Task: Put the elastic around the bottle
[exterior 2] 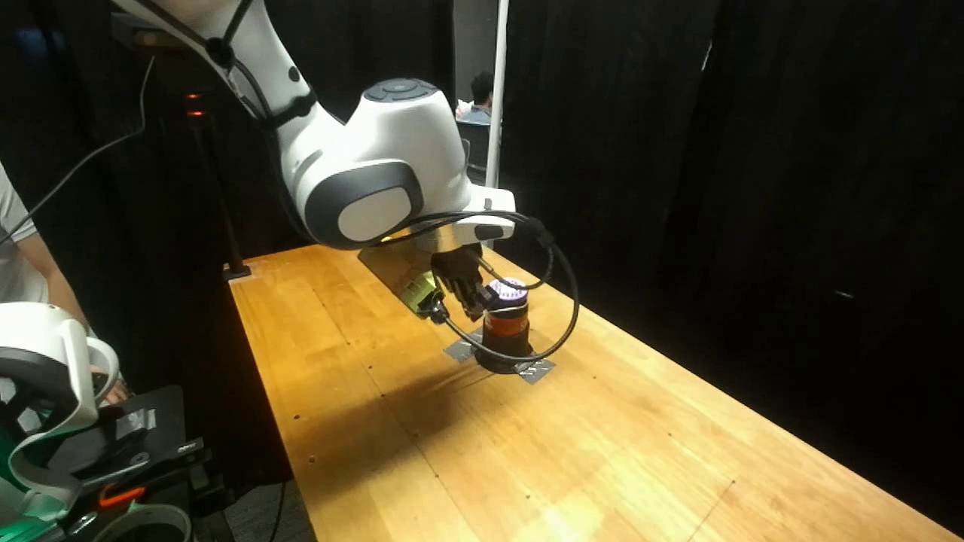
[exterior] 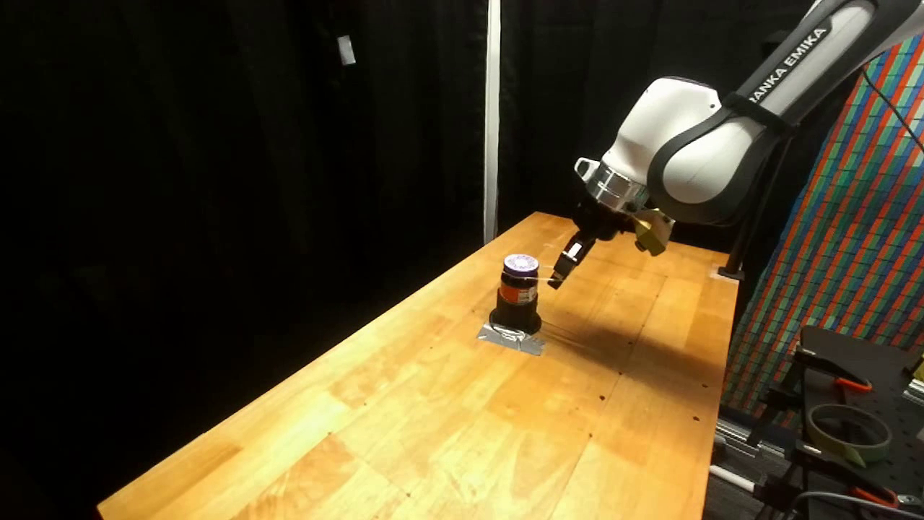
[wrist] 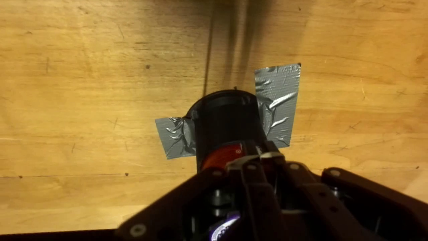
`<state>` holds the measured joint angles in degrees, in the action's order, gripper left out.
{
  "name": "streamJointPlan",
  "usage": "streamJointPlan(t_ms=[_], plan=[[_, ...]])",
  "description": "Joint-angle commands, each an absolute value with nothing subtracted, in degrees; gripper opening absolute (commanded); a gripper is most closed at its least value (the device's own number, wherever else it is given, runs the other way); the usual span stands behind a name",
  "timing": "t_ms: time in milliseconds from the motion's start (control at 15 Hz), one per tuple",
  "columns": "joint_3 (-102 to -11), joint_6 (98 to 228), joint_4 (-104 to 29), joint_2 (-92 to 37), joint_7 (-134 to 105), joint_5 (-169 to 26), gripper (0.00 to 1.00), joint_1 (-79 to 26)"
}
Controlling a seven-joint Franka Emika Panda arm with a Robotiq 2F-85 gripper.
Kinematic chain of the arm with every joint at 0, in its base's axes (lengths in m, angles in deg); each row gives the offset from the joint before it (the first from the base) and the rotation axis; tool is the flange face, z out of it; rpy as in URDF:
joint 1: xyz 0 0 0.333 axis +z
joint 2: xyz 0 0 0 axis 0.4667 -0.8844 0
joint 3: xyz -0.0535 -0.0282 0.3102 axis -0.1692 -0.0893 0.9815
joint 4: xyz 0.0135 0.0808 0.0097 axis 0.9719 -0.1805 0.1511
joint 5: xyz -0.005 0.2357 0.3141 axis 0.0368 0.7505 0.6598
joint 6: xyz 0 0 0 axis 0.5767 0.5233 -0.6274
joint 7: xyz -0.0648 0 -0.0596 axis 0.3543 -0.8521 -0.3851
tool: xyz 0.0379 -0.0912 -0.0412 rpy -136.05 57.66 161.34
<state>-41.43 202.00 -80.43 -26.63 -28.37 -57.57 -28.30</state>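
The dark bottle [exterior: 519, 295] with an orange label and a white-and-purple lid stands upright in both exterior views [exterior 2: 506, 324]. In the wrist view its orange label [wrist: 220, 157] shows beside the fingers. The pale elastic [exterior: 540, 279] stretches between the bottle's upper part and my fingertips. It crosses the bottle below the lid in an exterior view [exterior 2: 514, 309]. In the wrist view the elastic [wrist: 273, 155] lies across both fingers. My gripper [wrist: 260, 149] is beside the bottle's upper part, its fingers close together with a narrow gap. The elastic's far side is hidden.
The bottle stands in a black base [wrist: 230, 124] fixed to the wooden table [exterior: 447, 426] by grey tape [wrist: 277, 103]. A black cable loop [exterior 2: 576, 316] hangs from the arm beside the bottle. A side table with a tape roll [exterior: 849, 433] is beyond the edge.
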Motion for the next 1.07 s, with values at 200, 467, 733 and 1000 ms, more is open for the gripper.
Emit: streamJointPlan(t_ms=[200,467,733,1000], plan=[[-27.48,221.66,-88.62,-26.13,-31.75,-52.81,0.13,-38.94],[-21.82,232.0,-90.52,-29.58,-28.83,-57.7,0.12,-45.2],[-22.47,238.3,-91.86,-32.12,-29.49,-59.55,0.12,-46.68],[-34.5,243.57,-92.33,-33.12,-17.94,-71.35,0.12,-38.44]])
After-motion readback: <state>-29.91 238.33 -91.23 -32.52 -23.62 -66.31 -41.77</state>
